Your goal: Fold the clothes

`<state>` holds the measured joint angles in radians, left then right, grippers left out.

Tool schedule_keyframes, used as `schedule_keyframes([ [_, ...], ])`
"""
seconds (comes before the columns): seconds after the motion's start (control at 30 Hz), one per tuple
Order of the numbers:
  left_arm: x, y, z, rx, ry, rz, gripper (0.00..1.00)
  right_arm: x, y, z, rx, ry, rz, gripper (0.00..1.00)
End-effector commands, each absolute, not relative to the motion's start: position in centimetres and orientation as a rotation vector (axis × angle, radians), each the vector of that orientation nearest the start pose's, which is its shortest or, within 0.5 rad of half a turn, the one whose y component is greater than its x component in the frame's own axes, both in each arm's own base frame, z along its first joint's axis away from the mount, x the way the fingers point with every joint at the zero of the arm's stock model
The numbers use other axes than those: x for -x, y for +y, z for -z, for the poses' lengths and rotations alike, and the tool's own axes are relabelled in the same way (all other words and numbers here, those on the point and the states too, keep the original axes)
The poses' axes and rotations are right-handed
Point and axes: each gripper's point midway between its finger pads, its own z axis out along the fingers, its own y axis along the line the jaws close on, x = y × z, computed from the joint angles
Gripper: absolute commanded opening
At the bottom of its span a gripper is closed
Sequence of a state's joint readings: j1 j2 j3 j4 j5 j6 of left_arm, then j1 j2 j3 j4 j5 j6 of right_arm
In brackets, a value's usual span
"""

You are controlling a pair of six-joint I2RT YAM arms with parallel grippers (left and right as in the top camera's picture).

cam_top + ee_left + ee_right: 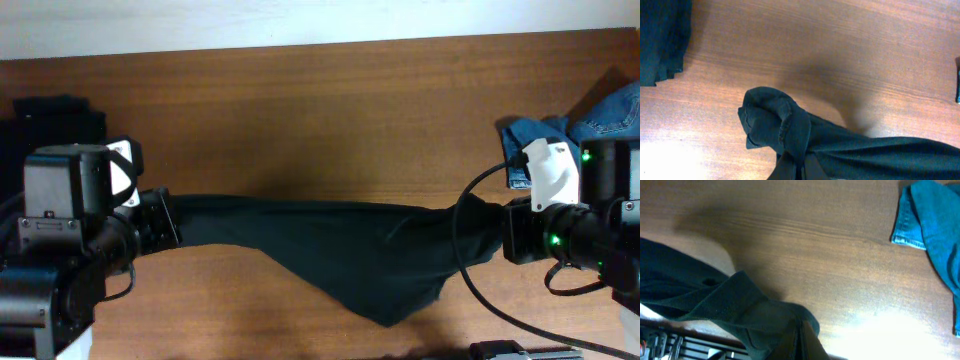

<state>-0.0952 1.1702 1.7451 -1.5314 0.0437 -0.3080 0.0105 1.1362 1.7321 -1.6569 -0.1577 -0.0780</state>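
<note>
The garment (330, 255) = soft matte black cloth w/ stitched hem. The table (300, 110) = smooth brown wood, slight sheen. The jeans (615, 112) = blue denim.

No text, label or number can be read.

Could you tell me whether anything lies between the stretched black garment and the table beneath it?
Nothing visible does. The plain black cloth garment, held by the left gripper and right gripper, spans bare brown wooden table; the blue denim piece and the dark folded cloth lie off at the sides.
</note>
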Motion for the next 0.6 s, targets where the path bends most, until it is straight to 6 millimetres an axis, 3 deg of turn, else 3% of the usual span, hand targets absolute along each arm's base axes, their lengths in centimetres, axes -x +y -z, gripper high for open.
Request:
schedule_keyframes([
  [0.0,-22.7,-2.6,-34.0,0.28,2.526,0.204,0.01,-19.9,1.9,-32.9,0.134,2.622,-0.108,0.04],
  [0.57,-21.2,-2.7,-33.0,0.354,2.598,0.219,0.01,-19.7,1.5,-32.6,0.107,2.639,-0.08,0.04],
])
